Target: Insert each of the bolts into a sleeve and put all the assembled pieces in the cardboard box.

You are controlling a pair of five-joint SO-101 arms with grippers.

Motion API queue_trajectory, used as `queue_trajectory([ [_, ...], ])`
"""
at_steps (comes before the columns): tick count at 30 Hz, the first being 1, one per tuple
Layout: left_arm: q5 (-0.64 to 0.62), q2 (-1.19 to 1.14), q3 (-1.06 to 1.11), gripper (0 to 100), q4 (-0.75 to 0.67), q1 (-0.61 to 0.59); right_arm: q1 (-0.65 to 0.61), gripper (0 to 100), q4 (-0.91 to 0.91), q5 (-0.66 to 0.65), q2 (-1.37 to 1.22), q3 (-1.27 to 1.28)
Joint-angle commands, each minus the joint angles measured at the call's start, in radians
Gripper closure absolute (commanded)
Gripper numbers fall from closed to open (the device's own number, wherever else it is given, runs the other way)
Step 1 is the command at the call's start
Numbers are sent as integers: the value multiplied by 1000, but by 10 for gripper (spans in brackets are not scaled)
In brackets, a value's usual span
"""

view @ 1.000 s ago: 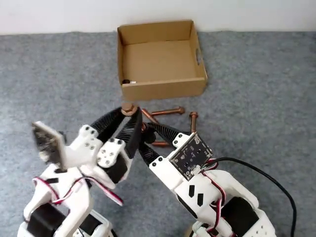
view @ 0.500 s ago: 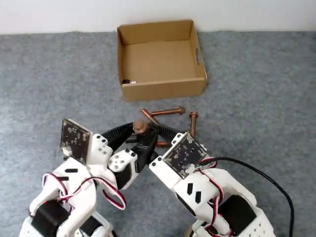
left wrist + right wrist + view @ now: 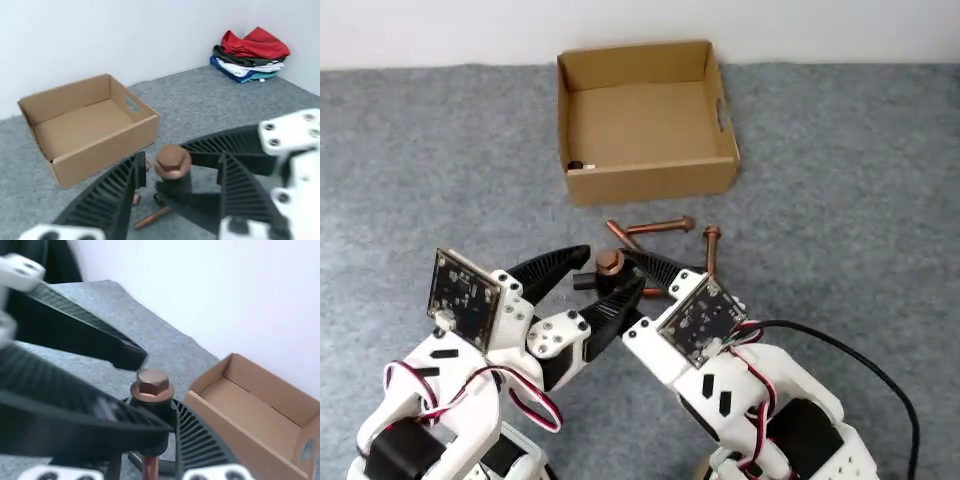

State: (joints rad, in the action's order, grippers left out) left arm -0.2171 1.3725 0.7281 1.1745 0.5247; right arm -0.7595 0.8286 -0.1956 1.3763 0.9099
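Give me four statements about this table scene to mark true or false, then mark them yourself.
1. The cardboard box is full of assembled pieces. False: its floor is nearly bare, with one small dark item in a corner.
2. The left gripper is open, its fingers on either side of the bolt. True.
3. The right gripper is empty. False: it is shut on a black sleeve with the bolt standing in it.
4. Several loose bolts lie on the carpet between the cardboard box and the arms. True.
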Motion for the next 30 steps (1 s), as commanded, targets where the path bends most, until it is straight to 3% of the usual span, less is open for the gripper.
queue_trajectory([
  [1,15,-8,-84,772,5,-31,91,991,-21,64,5,-54],
  [7,21,0,-111,994,-11,-161,246,991,81,176,7,-52],
  [12,21,0,-30,996,-15,-351,326,991,140,299,5,-51],
  [18,63,0,252,996,-18,-555,409,991,160,370,5,-51],
  [24,169,2,498,996,-126,-632,470,991,160,374,-7,-54],
  [30,250,2,743,996,-338,-634,536,991,166,374,-232,-176],
])
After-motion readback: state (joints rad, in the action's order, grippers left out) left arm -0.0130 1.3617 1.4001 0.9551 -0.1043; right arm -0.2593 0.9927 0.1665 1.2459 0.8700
